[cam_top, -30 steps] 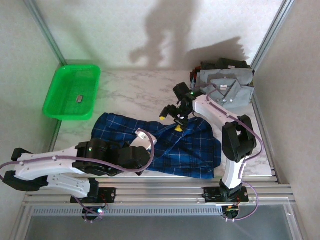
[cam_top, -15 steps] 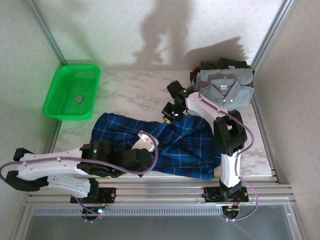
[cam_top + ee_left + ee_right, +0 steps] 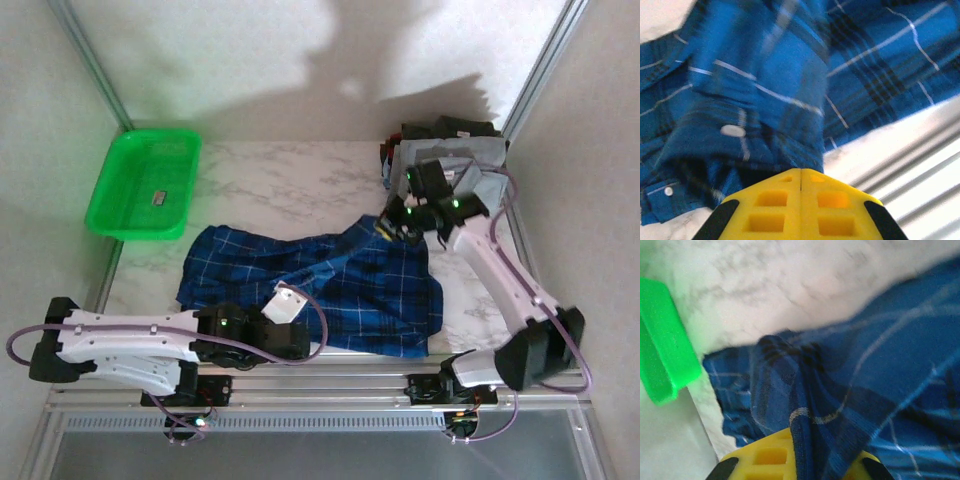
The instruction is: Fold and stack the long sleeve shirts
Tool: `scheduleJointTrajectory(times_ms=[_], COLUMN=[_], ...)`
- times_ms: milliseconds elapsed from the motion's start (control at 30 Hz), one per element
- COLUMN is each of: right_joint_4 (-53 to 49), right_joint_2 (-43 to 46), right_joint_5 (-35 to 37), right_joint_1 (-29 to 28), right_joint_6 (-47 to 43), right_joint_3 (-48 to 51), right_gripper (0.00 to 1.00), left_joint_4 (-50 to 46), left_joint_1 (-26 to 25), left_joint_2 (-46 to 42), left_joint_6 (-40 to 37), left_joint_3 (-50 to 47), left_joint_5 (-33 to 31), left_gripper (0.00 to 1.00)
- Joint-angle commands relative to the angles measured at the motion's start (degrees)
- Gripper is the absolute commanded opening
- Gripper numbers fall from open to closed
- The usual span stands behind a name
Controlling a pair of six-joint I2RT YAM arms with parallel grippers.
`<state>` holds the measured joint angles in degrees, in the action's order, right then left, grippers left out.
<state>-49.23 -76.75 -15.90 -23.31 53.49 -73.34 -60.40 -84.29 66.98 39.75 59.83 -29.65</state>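
The dark blue plaid shirt [image 3: 340, 295] lies spread on the marble table's near half. My right gripper [image 3: 386, 228] is shut on its far edge, holding a ridge of cloth up off the table; in the right wrist view the plaid cloth [image 3: 880, 365] runs down between the yellow fingers [image 3: 765, 455]. My left gripper [image 3: 288, 335] sits at the shirt's near edge. Its jaws are pressed together, with a buttoned plaid cuff [image 3: 740, 130] bunching into the tips [image 3: 800, 172]. A folded grey shirt [image 3: 488, 182] lies on darker folded ones [image 3: 450, 127] at the back right.
A green plastic basket [image 3: 110, 200] stands at the back left with a small dark object inside; its wall [image 3: 662, 365] also appears in the right wrist view. Metal rails [image 3: 330, 380] run along the near edge. Frame posts stand at both back corners.
The right gripper closed on the plaid shirt's far edge and swung right toward the grey stack, lifting the cloth. The left arm drew back toward the near edge.
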Motion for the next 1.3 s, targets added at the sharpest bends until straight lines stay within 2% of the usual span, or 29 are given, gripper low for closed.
scheduleJointTrajectory(times_ms=[0, 67, 167, 233, 267, 333, 433, 467, 533, 600, 633, 733, 833, 933, 1033, 1167, 1267], right_joint_4=[-2.18, -1.65, -1.25, 0.70, 1.79, 2.14, 2.32, 2.77, 3.34, 4.61, 5.03, 4.79, 5.44, 4.63, 3.98, 2.59, 0.75], right_joint_2=[7.57, 13.13, 19.88, 23.86, 25.60, 27.66, 28.50, 28.29, 27.39, 26.65, 26.24, 24.90, 23.65, 21.80, 20.42, 21.97, 23.80], right_joint_5=[-1.86, -1.77, -2.28, -3.21, -3.72, -3.04, -2.04, -1.88, -1.39, -1.50, -1.31, 0.13, 0.86, 2.17, 2.42, 3.66, 5.42], right_joint_1=[-0.03, 0.14, 0.30, 0.45, 0.45, 0.41, 0.56, 0.59, 0.67, 0.81, 0.76, 0.76, 0.83, 0.88, 0.97, 0.98, 0.91], right_joint_6=[0.13, 1.16, 2.97, 5.46, 6.11, 7.21, 7.35, 7.25, 7.06, 6.75, 6.35, 5.40, 3.99, 2.86, 2.50, 2.06, 2.06], right_joint_3=[12.40, 19.62, 29.81, 37.02, 39.60, 43.44, 46.15, 46.69, 47.49, 47.72, 47.62, 47.09, 46.17, 45.39, 45.25, 44.67, 44.03], right_gripper=[0.00, 0.00, 0.00, 0.00, 0.00, 0.00, 0.01, 0.02, 0.04, 0.08, 0.11, 0.32, 0.36, 0.37, 0.47, 0.54, 0.64], left_joint_4=[-6.11, -9.36, -13.75, -14.03, -12.84, -8.56, 4.54, 8.07, 15.80, 19.16, 20.15, 20.61, 20.85, 17.94, 21.69, 20.40, 23.31], left_joint_1=[0.02, 0.09, 0.44, 0.15, 0.13, 0.20, 0.60, 1.21, 3.51, 5.50, 6.77, 11.54, 15.91, 18.05, 21.69, 23.07, 24.25], left_joint_2=[3.52, 6.70, 11.11, 11.12, 10.04, 5.23, -3.33, -5.54, -9.10, -10.38, -10.40, -9.26, -5.80, -3.86, -4.48, -1.89, 0.18], left_joint_6=[5.08, 8.66, 15.85, 22.37, 24.83, 29.70, 31.51, 32.43, 34.30, 36.29, 36.83, 37.11, 36.28, 36.26, 35.10, 30.59, 27.89], left_joint_3=[0.89, 1.28, 1.93, 1.63, 1.14, 0.51, -1.62, -2.81, -6.25, -7.90, -8.71, -11.14, -14.49, -15.60, -18.20, -16.15, -15.65], left_joint_5=[-9.44, -12.11, -13.59, -12.16, -10.99, -8.17, -3.13, -1.12, 5.29, 11.07, 14.88, 26.31, 36.23, 33.86, 34.09, 30.75, 31.95], left_gripper=[0.00, 0.04, 0.15, 0.39, 0.48, 0.58, 0.89, 0.91, 0.92, 0.92, 0.93, 0.92, 0.92, 0.88, 0.80, 0.75, 0.71])
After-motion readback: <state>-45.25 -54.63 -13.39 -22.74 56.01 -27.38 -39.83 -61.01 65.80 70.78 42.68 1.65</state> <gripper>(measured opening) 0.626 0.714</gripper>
